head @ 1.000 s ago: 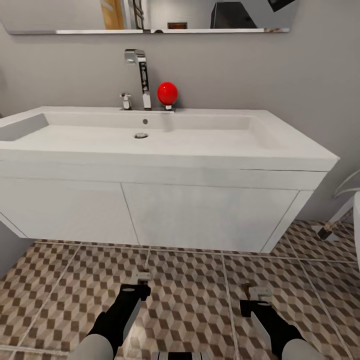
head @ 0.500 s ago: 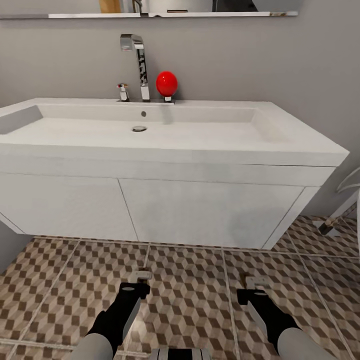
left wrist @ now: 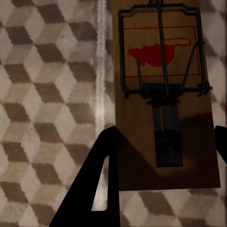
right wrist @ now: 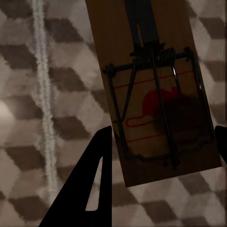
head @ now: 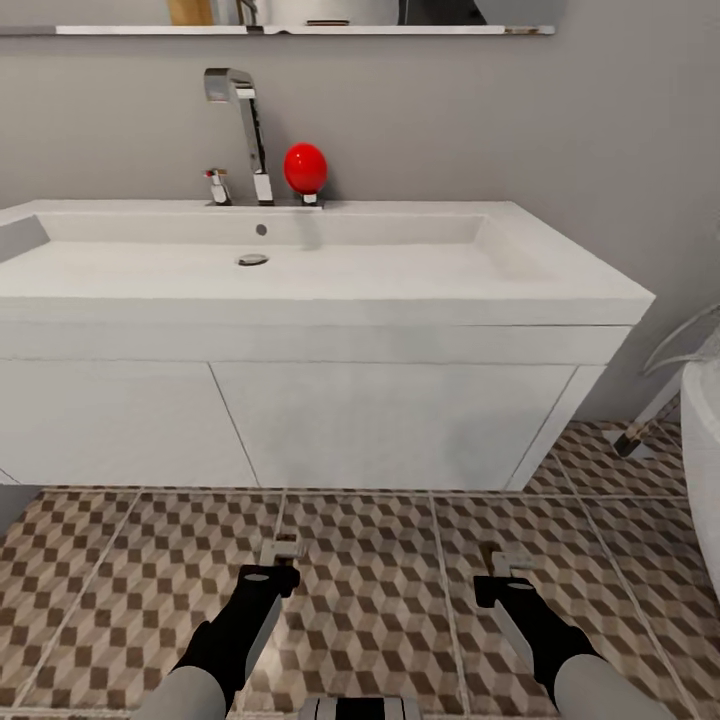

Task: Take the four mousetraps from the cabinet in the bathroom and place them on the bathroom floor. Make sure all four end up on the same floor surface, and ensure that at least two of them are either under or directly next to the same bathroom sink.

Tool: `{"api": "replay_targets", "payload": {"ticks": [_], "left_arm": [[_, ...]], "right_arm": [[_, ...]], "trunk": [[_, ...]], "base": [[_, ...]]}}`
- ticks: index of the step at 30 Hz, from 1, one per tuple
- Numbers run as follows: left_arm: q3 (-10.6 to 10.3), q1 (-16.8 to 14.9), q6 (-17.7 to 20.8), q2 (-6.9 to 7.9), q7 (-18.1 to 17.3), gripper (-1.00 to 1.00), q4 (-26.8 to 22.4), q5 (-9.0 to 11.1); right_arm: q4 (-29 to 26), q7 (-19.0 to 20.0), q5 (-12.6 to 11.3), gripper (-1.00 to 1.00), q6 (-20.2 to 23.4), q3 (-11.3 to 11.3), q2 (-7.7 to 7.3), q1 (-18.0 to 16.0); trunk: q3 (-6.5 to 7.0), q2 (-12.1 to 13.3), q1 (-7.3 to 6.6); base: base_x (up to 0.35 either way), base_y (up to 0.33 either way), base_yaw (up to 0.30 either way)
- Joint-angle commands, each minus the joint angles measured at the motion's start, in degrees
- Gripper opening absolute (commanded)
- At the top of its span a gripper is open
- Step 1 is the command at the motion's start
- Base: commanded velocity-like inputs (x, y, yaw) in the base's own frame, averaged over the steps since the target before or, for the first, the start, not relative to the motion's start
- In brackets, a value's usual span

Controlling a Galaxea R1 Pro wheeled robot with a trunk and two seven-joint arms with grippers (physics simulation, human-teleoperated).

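My view has swung slightly right; both arms hang over the bathroom floor [head: 380, 560] before the sink [head: 300, 270], left jaws clamped on one mousetrap [left wrist: 163, 94], right jaws on another [right wrist: 156, 94], ready to release.

You see a white sink [head: 330, 270] with a chrome tap [head: 245, 130] and a red ball [head: 305, 167] against a grey wall [head: 560, 140]. The bathroom floor [head: 380, 580] shows brown, beige and white cubes. Each brown mousetrap [left wrist: 163, 94] bears a red mouse print. Your hands are black.
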Motion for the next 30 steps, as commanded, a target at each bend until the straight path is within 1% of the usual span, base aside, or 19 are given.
{"api": "replay_targets", "payload": {"ticks": [1, 6, 15, 19, 22, 27, 30], "left_arm": [[0.2, 0.0, 0.2, -0.06, 0.0, -1.0, -0.1, -0.6], [0.3, 0.0, -0.9, -0.06, 0.0, -1.0, -0.1, -0.6], [0.6, 0.0, -1.1, 0.11, 0.0, -1.0, 0.5, 0.1], [0.8, 0.0, -1.6, 0.7, -0.1, -1.0, 0.5, 0.4], [0.8, 0.0, -1.8, 1.59, -0.1, -1.0, 0.6, 1.7], [0.8, 0.0, -1.9, 2.96, -0.2, -1.0, 0.7, 5.1], [0.8, 0.0, -2.2, 3.44, -0.2, -1.0, 0.8, 5.9]], "right_arm": [[-0.1, -0.3, -0.6, -1.0, 0.3, 0.3, -0.03, 0.0], [-0.1, -0.4, -0.4, -1.0, 0.4, 0.4, -0.03, 0.0], [-0.1, -1.3, -0.3, -1.0, 1.0, 0.4, 0.08, 0.0], [-0.1, -2.6, -0.4, -1.0, 1.1, 0.3, 0.21, 0.0], [-0.1, -3.3, -0.1, -1.0, 1.0, 0.6, 0.23, 0.0], [-0.1, -3.2, 0.1, -1.0, 0.7, 0.9, 0.17, 0.0], [-0.1, -3.3, 0.1, -1.0, 0.7, 0.8, 0.17, 0.0]], "trunk": [[-0.05, 0.0, -0.01], [-0.05, 0.0, -0.01], [-0.04, 0.0, -0.01], [-0.04, 0.0, -0.01], [-0.04, 0.0, -0.01], [-0.04, 0.0, -0.01], [-0.04, 0.0, -0.01]], "base": [[0.0, 0.0, -0.072], [0.0, 0.0, -0.023], [0.0, 0.0, -0.001], [0.0, 0.0, 0.0], [0.0, 0.0, 0.0], [0.0, 0.0, 0.0], [0.0, 0.0, 0.0]]}}
